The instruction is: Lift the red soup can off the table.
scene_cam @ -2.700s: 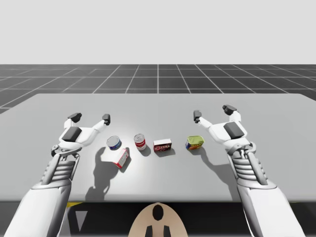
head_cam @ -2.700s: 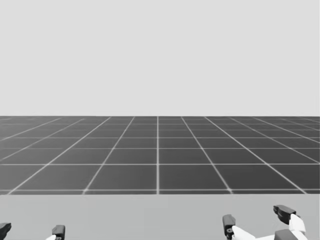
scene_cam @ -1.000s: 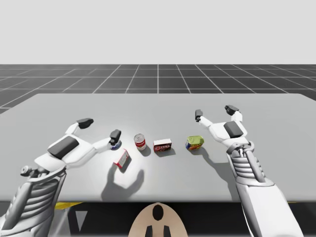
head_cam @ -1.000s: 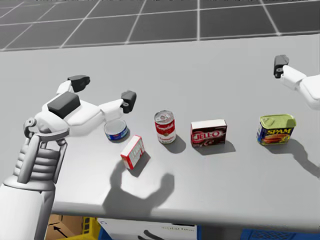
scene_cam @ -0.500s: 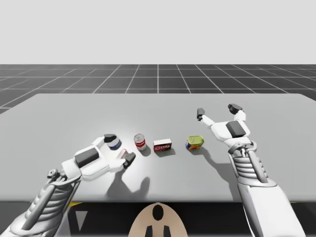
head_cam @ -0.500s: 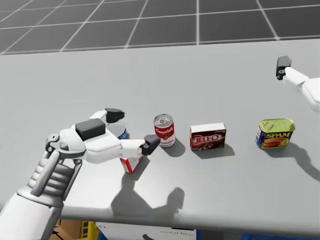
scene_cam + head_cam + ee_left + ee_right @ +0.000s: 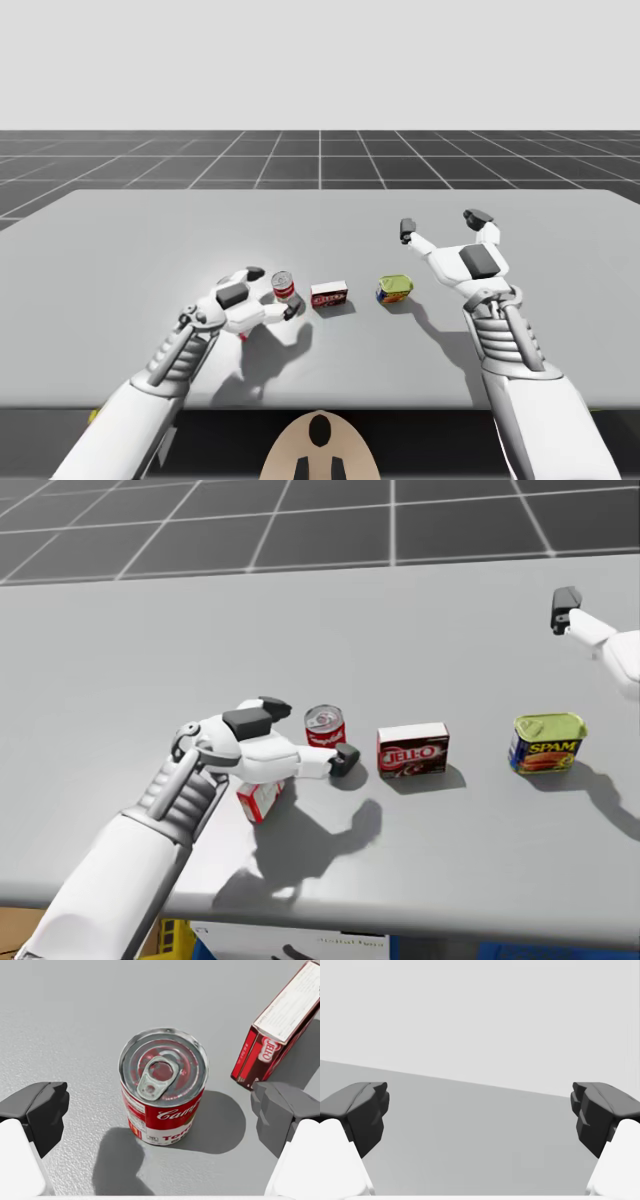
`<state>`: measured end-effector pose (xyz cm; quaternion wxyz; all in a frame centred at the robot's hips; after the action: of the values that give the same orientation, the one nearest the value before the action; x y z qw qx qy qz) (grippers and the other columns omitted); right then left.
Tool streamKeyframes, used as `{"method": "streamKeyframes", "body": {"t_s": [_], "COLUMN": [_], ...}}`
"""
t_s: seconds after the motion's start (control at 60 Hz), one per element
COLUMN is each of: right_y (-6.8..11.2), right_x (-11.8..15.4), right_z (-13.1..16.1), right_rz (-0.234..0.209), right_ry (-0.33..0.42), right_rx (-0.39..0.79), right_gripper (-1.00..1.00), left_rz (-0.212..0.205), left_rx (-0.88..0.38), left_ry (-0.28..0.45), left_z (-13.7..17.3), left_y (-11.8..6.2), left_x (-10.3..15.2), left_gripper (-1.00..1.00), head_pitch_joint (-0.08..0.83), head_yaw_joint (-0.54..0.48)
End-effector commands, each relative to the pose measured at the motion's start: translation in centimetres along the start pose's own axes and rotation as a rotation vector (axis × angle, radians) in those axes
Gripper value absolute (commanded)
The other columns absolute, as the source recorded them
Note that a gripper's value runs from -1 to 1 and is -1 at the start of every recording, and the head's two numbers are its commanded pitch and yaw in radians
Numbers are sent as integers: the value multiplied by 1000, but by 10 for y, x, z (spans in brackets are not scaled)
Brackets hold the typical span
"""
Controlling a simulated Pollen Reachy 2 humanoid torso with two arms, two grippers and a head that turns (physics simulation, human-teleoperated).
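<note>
The red can (image 7: 162, 1087) stands upright on the desk (image 7: 150, 230), pull-tab lid up, in a row with a dark red box (image 7: 412, 750) just to its right and a yellow tin (image 7: 546, 742) further right. My left pincer (image 7: 160, 1115) is spread wide around the can. In the left wrist view one finger sits on each side of it with a gap of desk between each pad and the can wall, so nothing is gripped. In the head view the far finger (image 7: 272, 708) is behind and left of the can and the near finger (image 7: 345, 760) is in front of it, towards the dark red box. A small red and white box (image 7: 258, 798) lies partly under my left forearm, near the can. My right pincer (image 7: 441, 224) is also wide, held above the desk behind the yellow tin and apart from it.
</note>
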<state>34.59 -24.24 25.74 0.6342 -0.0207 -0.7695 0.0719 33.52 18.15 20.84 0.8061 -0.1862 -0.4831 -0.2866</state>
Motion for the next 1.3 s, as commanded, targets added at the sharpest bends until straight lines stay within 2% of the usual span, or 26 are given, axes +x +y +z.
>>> {"method": "streamKeyframes", "body": {"t_s": [0.017, 0.083, 0.317, 0.333, 0.383, 0.4, 0.417, 0.45, 0.467, 0.667, 0.967, 1.1, 1.167, 1.3], "right_y": [0, -1, -2, -2, -2, -1, -1, -1, -1, -1, -1, -2, -3, -3], "right_x": [1, 1, 5, 5, 5, 5, 5, 5, 5, 5, 5, 5, 5, 4], "right_z": [0, 1, 3, 3, 3, 3, 3, 3, 3, 3, 3, 2, 2, 2], "right_rz": [0, 0, -6, -7, -7, -7, -7, -7, -8, -9, -16, -16, -15, -12], "right_ry": [-4, -6, -16, -16, -16, -16, -16, -16, -16, -15, -12, -15, -15, -9], "right_rx": [0, 0, -2, -2, -2, -2, -2, -2, -2, -3, -5, -5, -7, -8], "right_gripper": [-1000, -1000, -1000, -1000, -1000, -1000, -1000, -1000, -1000, -1000, -1000, -1000, -1000, -1000], "left_rz": [6, -5, -5, -13, -25, -27, -32, -33, -40, -52, -62, -50, -48, -42], "left_rx": [14, 21, 26, 30, 34, 33, 31, 31, 31, 39, 43, 53, 62, 96], "left_ry": [24, 35, 64, 66, 64, 66, 68, 68, 68, 71, 74, 73, 55, -12], "left_z": [-24, -31, -44, -44, -44, -43, -43, -42, -42, -40, -38, -37, -32, -12], "left_y": [2, 1, 3, 3, 3, 2, 2, 2, 1, 1, 1, 2, 4, 15], "left_x": [3, 3, -5, -7, -8, -9, -9, -9, -10, -11, -12, -9, -1, 31], "left_gripper": [-1000, -1000, -956, -801, -561, 373, 880, 916, 1000, 1000, 1000, 1000, 1000, 1000], "head_pitch_joint": [614, 613, 612, 612, 611, 610, 609, 609, 608, 581, 327, 282, 274, 273], "head_yaw_joint": [154, 152, 145, 145, 144, 145, 145, 145, 145, 150, 153, 164, 165, 161]}}
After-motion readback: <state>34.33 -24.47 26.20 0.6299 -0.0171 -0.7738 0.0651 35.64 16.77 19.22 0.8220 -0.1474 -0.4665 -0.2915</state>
